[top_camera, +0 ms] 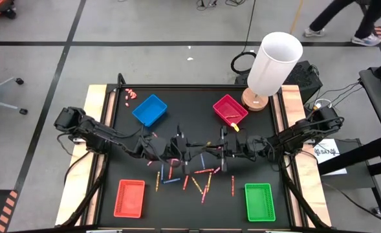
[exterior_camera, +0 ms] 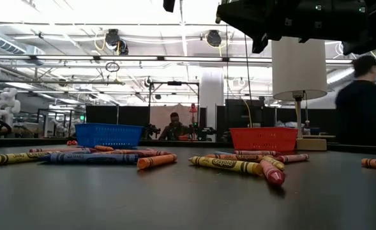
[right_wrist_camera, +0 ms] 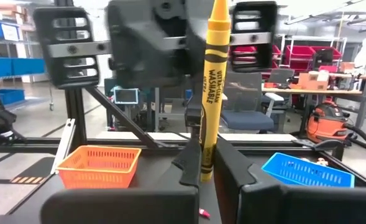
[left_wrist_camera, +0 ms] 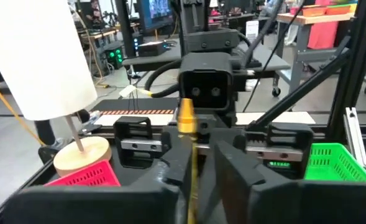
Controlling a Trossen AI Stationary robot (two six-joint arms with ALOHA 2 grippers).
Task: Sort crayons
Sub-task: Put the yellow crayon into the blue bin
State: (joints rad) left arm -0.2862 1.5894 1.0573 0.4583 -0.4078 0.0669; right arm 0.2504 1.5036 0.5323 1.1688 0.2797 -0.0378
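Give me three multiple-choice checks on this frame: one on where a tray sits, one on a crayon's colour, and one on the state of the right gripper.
1. Seen from above, where on the black mat does the green tray lie?
A. upper left corner
B. lower right corner
C. dead centre

2. What colour is the crayon standing between the fingers of the right gripper?
A. blue
B. pink
C. yellow

3. What is the right gripper doing?
A. shut on the crayon
B. wide open and holding nothing
C. resting inside the green tray

Answers:
1. B, because the high view shows the green tray at the mat's lower right.
2. C, because the right wrist view shows a yellow wrapper with black print.
3. A, because the right wrist view shows the crayon upright, pinched at its lower end between the fingers.
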